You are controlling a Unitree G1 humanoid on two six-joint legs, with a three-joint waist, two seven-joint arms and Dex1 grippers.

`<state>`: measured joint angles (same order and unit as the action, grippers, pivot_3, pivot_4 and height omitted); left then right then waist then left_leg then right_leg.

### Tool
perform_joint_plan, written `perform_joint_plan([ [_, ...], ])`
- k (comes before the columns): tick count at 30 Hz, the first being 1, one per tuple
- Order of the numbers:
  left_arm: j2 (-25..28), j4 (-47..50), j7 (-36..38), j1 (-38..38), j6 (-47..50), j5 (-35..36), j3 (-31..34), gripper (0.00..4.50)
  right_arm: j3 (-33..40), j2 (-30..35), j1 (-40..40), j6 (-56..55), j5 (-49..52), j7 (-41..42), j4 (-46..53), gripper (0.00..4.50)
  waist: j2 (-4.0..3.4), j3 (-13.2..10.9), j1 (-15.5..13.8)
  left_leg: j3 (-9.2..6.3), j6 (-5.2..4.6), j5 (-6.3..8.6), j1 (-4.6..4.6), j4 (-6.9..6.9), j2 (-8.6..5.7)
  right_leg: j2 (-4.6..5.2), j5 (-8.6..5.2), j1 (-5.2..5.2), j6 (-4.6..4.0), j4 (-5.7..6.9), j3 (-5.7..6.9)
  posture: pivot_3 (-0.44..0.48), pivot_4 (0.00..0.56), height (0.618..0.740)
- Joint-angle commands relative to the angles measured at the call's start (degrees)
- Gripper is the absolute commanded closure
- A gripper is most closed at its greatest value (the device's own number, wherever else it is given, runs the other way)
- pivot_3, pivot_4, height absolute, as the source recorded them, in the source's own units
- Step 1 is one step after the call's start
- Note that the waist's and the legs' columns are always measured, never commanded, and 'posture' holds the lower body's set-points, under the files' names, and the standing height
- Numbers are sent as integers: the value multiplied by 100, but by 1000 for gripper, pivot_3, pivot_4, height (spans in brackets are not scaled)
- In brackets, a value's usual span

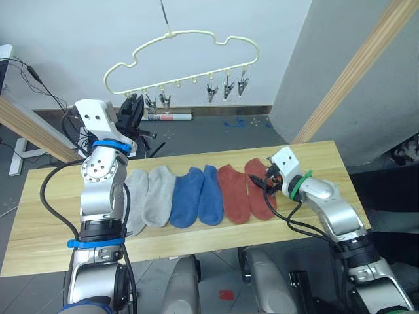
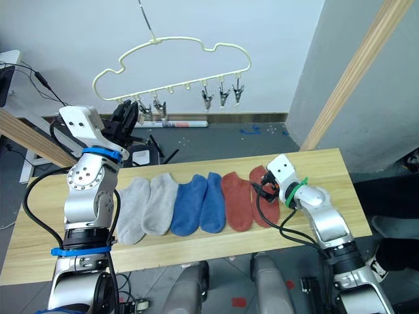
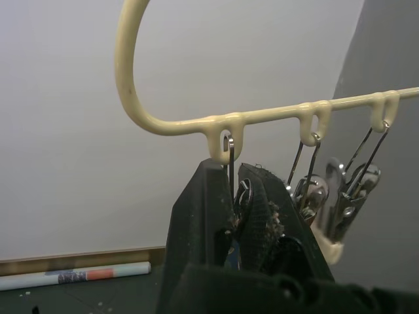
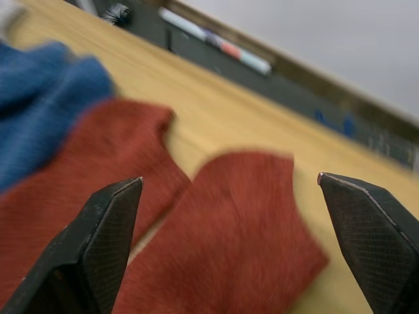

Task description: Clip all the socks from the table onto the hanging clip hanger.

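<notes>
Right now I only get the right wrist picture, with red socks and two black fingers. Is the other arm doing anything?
Observer: Yes. The left gripper is raised up at the clip hanger, closed on the end clip.
Operator: Are any socks hanging yet?
Observer: No. All six socks lie in a row on the table: two grey socks, two blue socks, two red socks.
Operator: Which one am I closest to?
Observer: The outer red sock, at the row's right end. The right gripper is open just over it.
</notes>
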<state>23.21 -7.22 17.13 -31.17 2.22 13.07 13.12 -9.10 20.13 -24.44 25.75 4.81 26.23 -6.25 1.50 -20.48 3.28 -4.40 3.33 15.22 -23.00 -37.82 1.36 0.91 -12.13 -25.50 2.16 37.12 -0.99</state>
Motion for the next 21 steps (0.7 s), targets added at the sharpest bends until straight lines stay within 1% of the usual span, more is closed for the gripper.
perform_joint_plan([
  [1,118,239,61,38,21,-23,26,4341,338,-277,-289,-55,-41,-469,-595,0,-1,-3,0,0,0,0,0,0,1,-1,0,-1,0,1,-1,-67,381,740],
  [5,177,258,91,61,62,-82,8,4341,523,-523,-541,-50,-59,-750,-1309,0,-3,-4,-5,2,0,0,-2,1,0,-2,5,-3,-8,-1,-3,-61,381,740],
  [8,183,306,111,105,109,-100,10,4341,497,-531,-593,3,-98,-740,-1568,578,-3,-4,-16,2,0,1,-2,8,-1,-2,7,-3,-12,-2,-3,-61,381,740],
  [11,198,344,129,144,154,-97,4,4341,394,-508,-578,1,-182,-674,-1611,1623,-3,-4,-15,1,3,4,-3,9,-2,0,15,-2,-25,-3,-2,-61,381,740],
  [12,207,347,141,156,165,-89,7,4341,358,-515,-567,-8,-217,-661,-1592,2025,-3,-4,-16,1,3,4,-3,9,-2,0,14,-2,-24,-3,-3,-49,381,740],
  [17,207,393,243,169,395,73,36,4341,76,-431,-519,-294,-422,-452,-1251,3783,-3,-4,-13,1,4,3,0,6,-1,-1,4,-2,-7,0,-2,-47,380,740],
  [18,208,437,300,167,501,160,52,4341,20,-392,-531,-320,-445,-354,-1101,4198,-3,-4,-11,1,4,3,0,4,-1,-2,0,-2,0,0,-3,-47,378,740],
  [19,216,502,388,159,659,289,70,4341,-54,-333,-560,-346,-469,-220,-898,4478,-4,-4,-11,1,4,3,-1,3,-1,-2,0,-2,1,0,-3,-48,378,740],
  [21,238,657,548,151,968,547,105,4341,-174,-226,-619,-317,-476,36,-503,4500,-5,-5,-8,2,4,3,-2,3,-1,-2,0,-2,1,0,-5,-48,378,740],
])
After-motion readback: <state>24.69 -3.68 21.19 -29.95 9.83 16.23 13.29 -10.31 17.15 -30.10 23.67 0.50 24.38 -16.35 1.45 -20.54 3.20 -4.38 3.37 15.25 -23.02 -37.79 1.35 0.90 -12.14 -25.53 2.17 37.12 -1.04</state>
